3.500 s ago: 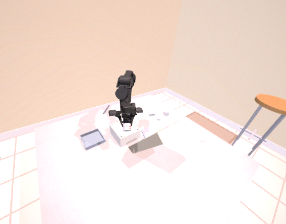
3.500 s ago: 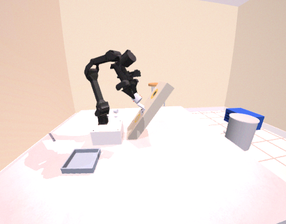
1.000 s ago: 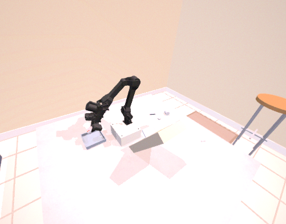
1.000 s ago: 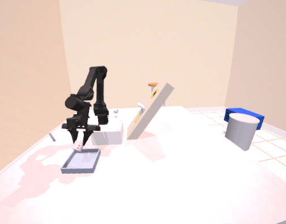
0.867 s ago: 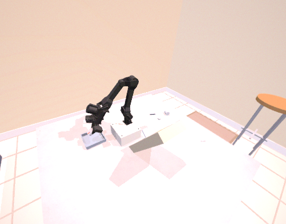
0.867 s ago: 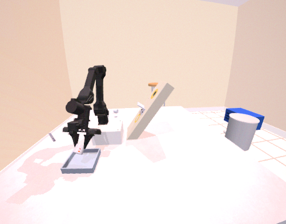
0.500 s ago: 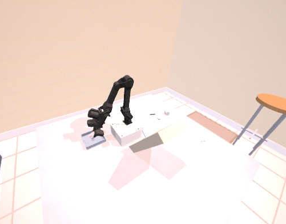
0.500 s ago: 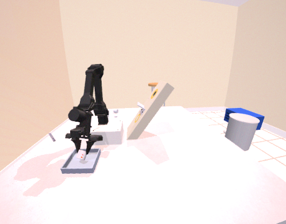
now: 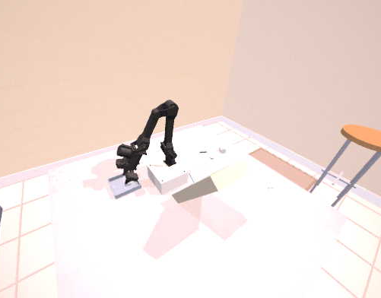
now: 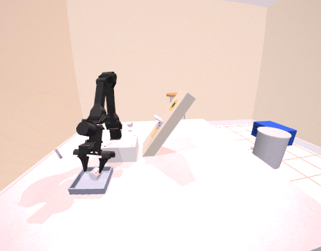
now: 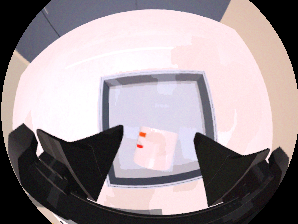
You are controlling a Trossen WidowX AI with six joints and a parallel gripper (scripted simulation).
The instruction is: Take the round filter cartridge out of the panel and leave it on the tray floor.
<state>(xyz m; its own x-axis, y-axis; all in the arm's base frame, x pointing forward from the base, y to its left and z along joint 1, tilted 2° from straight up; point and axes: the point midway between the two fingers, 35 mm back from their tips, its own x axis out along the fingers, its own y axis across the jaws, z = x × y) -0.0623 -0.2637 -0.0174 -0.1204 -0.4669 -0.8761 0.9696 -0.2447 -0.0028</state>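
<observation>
The pale round filter cartridge (image 10: 95, 173) (image 11: 157, 150), with two small red-orange marks, is inside the grey tray (image 9: 127, 192) (image 10: 87, 191) (image 11: 152, 77), between the fingers. It looks tipped onto its side; whether it lies fully still on the tray floor cannot be told. My gripper (image 10: 93, 171) (image 11: 160, 133) points down over the tray and is open, with a gap showing on both sides of the cartridge in the wrist view. The fingertips are low, near the height of the tray walls. The slanted service panel (image 9: 197, 190) (image 10: 167, 131) stands away from the tray; its face shows yellow rings in the exterior view.
A white box (image 9: 173, 183) (image 10: 127, 154) stands between the tray and the panel, close to the arm's base. A grey cylinder (image 10: 271, 147) and a blue box (image 10: 281, 128) are at the far right in the exterior view. An orange stool (image 9: 366, 137) stands beyond the table.
</observation>
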